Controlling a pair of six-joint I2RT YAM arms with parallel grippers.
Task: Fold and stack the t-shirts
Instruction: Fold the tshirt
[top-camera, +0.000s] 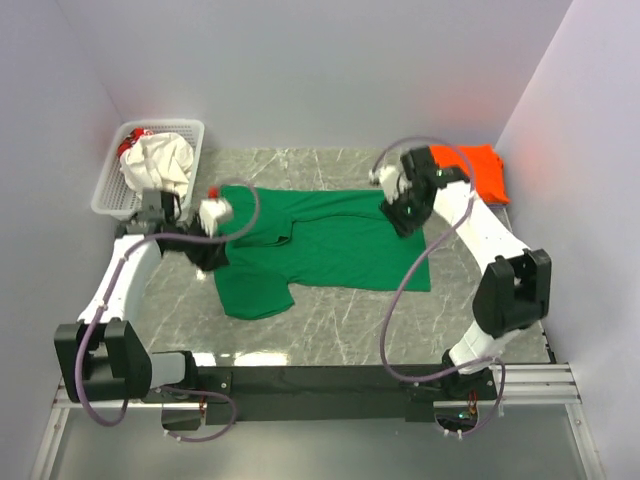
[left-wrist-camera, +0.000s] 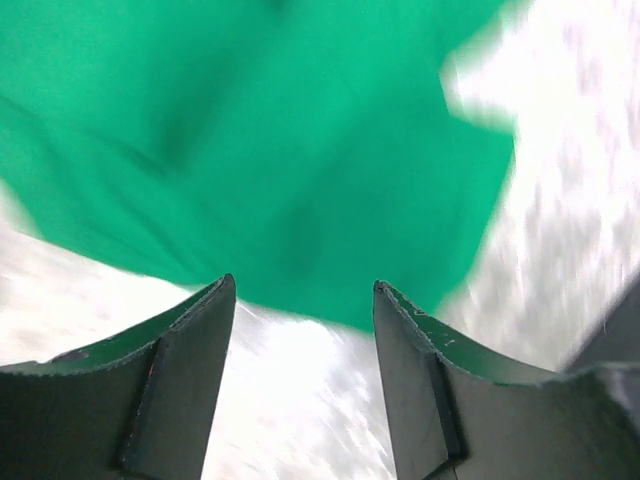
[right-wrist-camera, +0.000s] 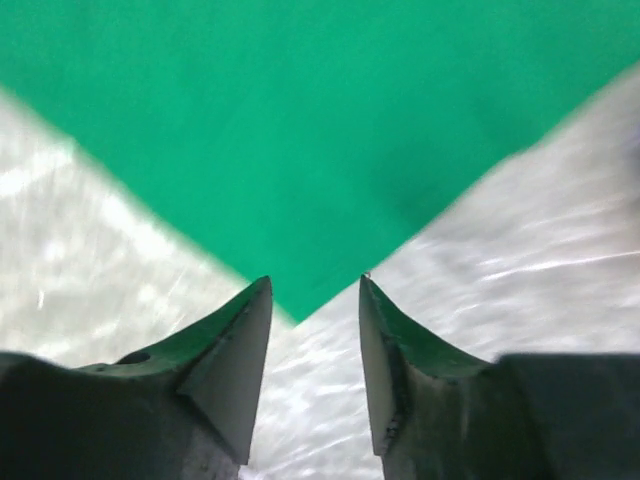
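T-shirt (top-camera: 330, 245), green, flat, long axis left-right, hem rightward; left claw (left-wrist-camera: 305, 290), right claw (right-wrist-camera: 315, 282) both spread, holding nothing.

A grey marbled desk (top-camera: 340, 335) carries a green t-shirt (top-camera: 330, 250) spread out across the middle of the frame, a folded orange t-shirt (top-camera: 482, 172) at upper right, and a white lattice basket (top-camera: 108, 195) at upper left.

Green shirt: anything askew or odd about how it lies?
Yes. The green shirt lies mostly flat and fairly straight. The side by the left gripper is rumpled and folded over on itself, and one sleeve juts out at the near side. No tear or damage shows.
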